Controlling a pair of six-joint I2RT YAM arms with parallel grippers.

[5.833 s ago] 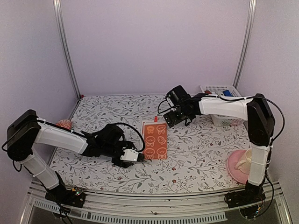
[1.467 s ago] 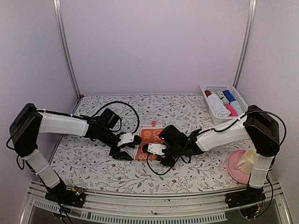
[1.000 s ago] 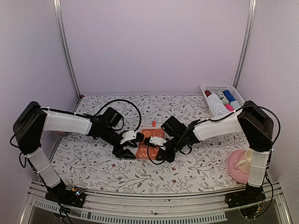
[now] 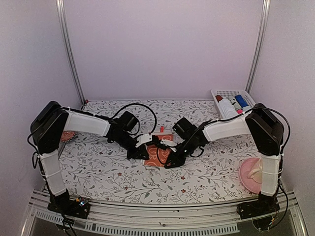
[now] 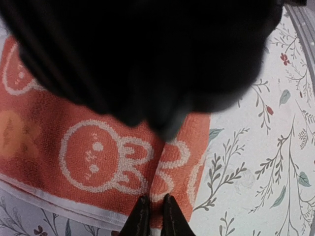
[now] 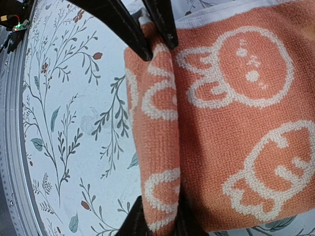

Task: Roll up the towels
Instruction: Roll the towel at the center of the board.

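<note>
Where the two arms meet over the floral worktop (image 4: pixel 98 172), the left end effector (image 5: pixel 153 219) is clenched on a raised fold at the edge of the orange-red towel (image 5: pixel 98 162), whose printed face spreads ahead of it. Just to its right, the right end effector (image 6: pixel 158 214) grips the same rolled edge. A white basket (image 4: pixel 229 92) stands well off to that one's right.

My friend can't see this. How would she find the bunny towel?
Look at the middle of the flowery table. Between the left gripper and right gripper, which pinch its fold, lies the orange towel. Only it has white bunny faces.
</note>
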